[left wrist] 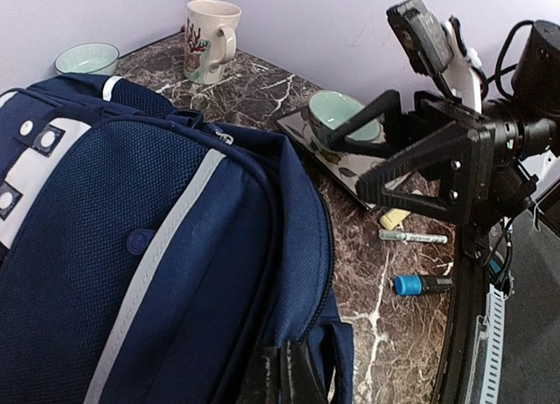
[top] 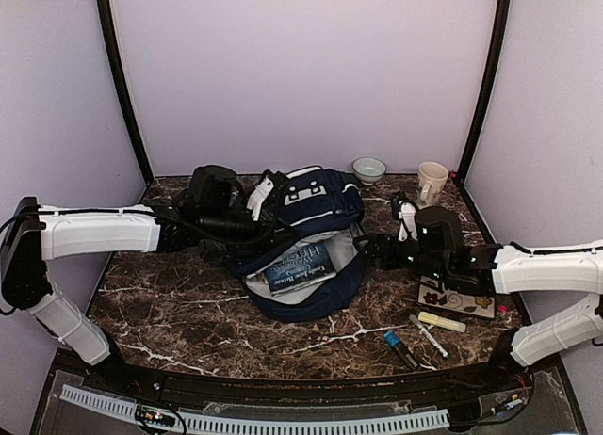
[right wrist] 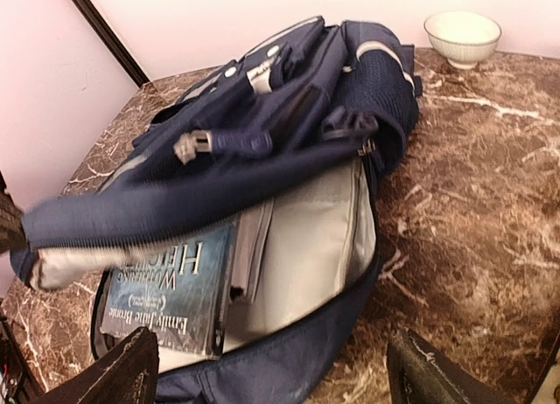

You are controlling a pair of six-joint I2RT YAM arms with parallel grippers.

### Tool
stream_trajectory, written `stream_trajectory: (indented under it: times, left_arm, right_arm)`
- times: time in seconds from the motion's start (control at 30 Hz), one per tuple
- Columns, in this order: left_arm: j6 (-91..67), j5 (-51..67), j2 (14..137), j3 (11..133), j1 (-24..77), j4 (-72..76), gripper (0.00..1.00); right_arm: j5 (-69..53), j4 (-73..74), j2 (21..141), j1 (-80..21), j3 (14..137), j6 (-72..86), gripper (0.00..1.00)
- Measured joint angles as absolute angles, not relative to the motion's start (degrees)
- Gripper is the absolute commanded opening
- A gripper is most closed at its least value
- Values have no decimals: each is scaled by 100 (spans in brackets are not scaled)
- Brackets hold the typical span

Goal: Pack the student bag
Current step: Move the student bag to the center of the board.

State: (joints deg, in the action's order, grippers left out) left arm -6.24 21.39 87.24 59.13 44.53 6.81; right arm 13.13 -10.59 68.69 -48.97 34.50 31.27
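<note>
Packing day: one student bag [top: 320, 204] lies mid-bench [top: 188, 303], holding one book [top: 300, 263]. To its right sit one tray [top: 462, 303], one mug [top: 432, 182], two bowls [top: 368, 169] and three markers [top: 431, 336]. My left tool [top: 264, 230] is pinched together on the bag's raised flap. My right tool [right wrist: 276, 360] stands apart, holding nothing, just beside the opening. From above, my right arm [top: 546, 270] hides most of the tray. The flap cuts off part of the book, and its title is blurred. The bag's long axis runs from the near edge toward the back wall, mouth toward the near side.

book [top: 300, 264] inside student bag [top: 320, 200], mug [top: 432, 182] behind right
</note>
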Motion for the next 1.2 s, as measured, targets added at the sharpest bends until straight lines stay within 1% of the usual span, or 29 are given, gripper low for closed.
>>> stream_trajectory:
  times: [0.47,0.63,1.03,1.2]
  left_arm:
    - [-652,2670,8608,5133,4447,814,2]
    - [-657,2797,8600,4851,4445,969,5]
    - [-670,2825,8414,4320,4445,1306,4]
    - [-670,2803,8300,4082,4451,1476,4]
  right_arm:
    - [1249,-1267,8405,-4897,4254,2991,90]
    - [1177,-1315,8635,-4877,4338,2923,90]
    - [1074,-1549,8847,-4698,4359,2810,89]
    - [1076,-1625,8932,-4685,4355,2808,87]
